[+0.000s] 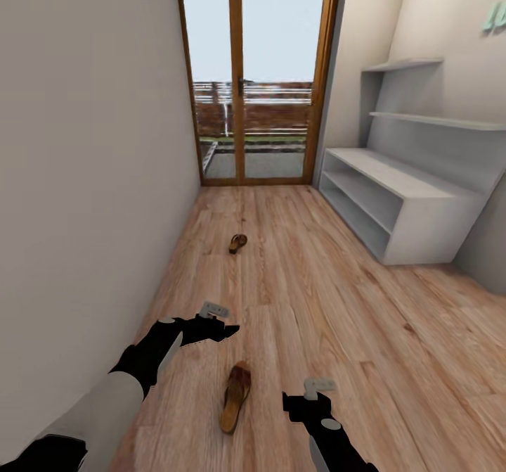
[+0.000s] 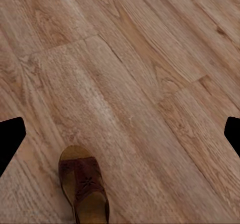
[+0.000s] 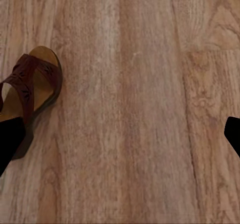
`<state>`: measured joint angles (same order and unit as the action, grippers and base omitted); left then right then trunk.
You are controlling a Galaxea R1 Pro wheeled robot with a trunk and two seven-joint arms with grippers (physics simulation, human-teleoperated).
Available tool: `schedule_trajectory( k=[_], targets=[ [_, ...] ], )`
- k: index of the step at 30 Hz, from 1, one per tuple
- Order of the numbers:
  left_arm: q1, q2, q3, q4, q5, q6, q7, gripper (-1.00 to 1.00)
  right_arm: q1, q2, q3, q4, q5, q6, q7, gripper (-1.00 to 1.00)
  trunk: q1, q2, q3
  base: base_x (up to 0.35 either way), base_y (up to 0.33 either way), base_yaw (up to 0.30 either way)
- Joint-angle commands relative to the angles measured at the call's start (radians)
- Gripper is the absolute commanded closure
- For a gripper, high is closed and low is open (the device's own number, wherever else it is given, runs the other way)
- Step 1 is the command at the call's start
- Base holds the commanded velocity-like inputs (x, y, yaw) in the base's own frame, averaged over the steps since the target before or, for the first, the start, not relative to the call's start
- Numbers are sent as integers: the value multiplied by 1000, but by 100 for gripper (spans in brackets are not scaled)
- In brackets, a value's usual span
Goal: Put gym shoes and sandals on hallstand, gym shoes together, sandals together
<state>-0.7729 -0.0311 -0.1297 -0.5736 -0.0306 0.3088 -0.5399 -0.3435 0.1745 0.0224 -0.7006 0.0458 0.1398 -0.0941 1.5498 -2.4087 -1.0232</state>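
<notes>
Two brown sandals lie on the wood-plank corridor floor (image 1: 337,296). The near sandal (image 1: 236,396) (image 2: 85,189) (image 3: 30,88) rests between my two arms. The far sandal (image 1: 237,243) lies toward the door. My left gripper (image 1: 226,330) (image 2: 120,139) hovers open above the floor, just beyond the near sandal's toe. To the right of that sandal my right gripper (image 1: 299,402) (image 3: 120,139) is open too, with one fingertip (image 3: 7,144) overlapping the sandal's side in the right wrist view. The white hallstand (image 1: 393,201) stands at the right wall. The gym shoes are out of view.
A glass door (image 1: 256,78) with a wooden frame closes the corridor's far end. A plain wall (image 1: 91,176) runs along the left. White wall shelves (image 1: 429,117) hang above the hallstand. Open floor stretches between the sandals and the rack.
</notes>
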Motion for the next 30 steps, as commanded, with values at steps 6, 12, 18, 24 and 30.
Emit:
schedule_trajectory(
  k=[6,12,18,24,30],
  targets=[
    [0,-1,0,-2,-3,6,-3,-100,0,0,2,-2,5,8,-6,-100,0,0,-1,321,152,0],
    [0,-1,0,-1,-3,6,-3,-100,0,0,2,-2,5,8,-4,-100,0,0,-1,319,115,0],
    [0,0,1,-2,-3,6,-3,-100,0,0,2,-1,5,9,-4,-100,0,0,-1,231,88,0],
    [0,0,1,-2,-3,6,-2,-100,0,0,3,-1,5,8,-3,-100,0,0,-1,114,66,0],
    [0,-1,1,-1,-3,6,-3,-100,0,0,4,-3,5,9,-5,-100,0,0,-1,24,14,0]
  ],
)
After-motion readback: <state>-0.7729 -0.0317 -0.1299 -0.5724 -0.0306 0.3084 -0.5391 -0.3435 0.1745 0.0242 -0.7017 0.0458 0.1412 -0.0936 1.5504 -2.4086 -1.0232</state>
